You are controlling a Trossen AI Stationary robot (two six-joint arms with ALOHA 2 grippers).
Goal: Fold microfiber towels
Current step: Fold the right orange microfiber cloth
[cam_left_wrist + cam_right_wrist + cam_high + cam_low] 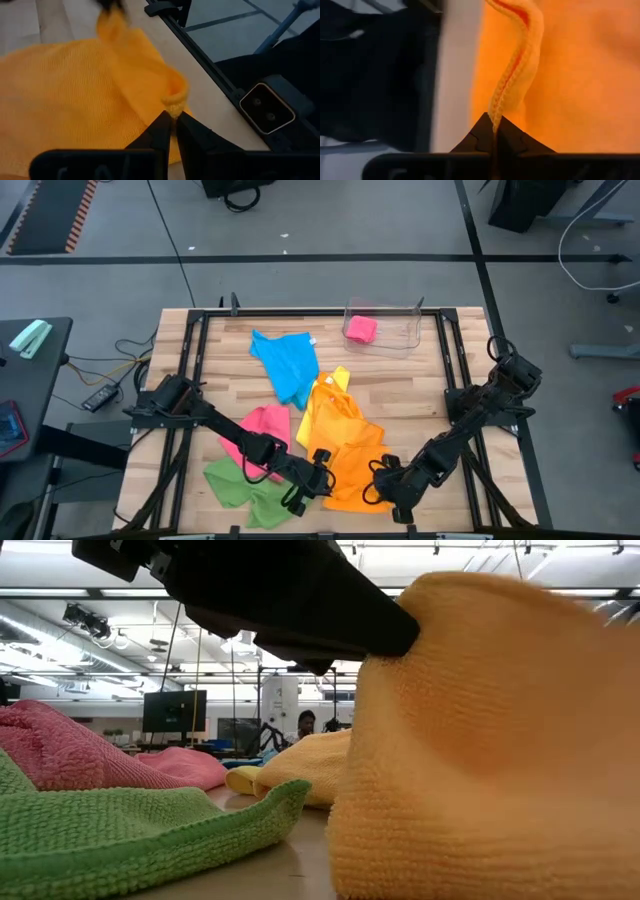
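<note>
Worktop (210,395) is light wood with a black frame, five loose towels plus one in a bin. Starting at 9 o'clock: left arm reaches in from the left edge toward 6 o'clock. Green towel (243,483) lies crumpled at about 7 o'clock, touching the pink towel (268,423) just above it; the arm crosses over both. Left hand (306,485) sits at 6 o'clock on the near-left edge of the orange towel (352,470); wrist view shows its fingers (161,131) pinching a small puckered corner of that towel, only a slit between the tips. Blue towel (287,363) lies spread at about 11 o'clock, well apart from the hands. Yellow towel (330,408) is near centre, its lower part under the orange one. Orange towel lies at 5–6 o'clock, bunched between the two hands; low view shows it lifted into a tall fold under a dark hand. Clear bin (385,326) stands at 1 o'clock with a folded pink towel (361,329) inside. Right hand (388,486) is at 5 o'clock on the orange towel's near-right edge, closed tight on a raised hem, per its wrist view, fingers (482,132) meeting around the fabric. Right arm runs back to the 3 o'clock edge. Low view: a person far off in the room behind.
</note>
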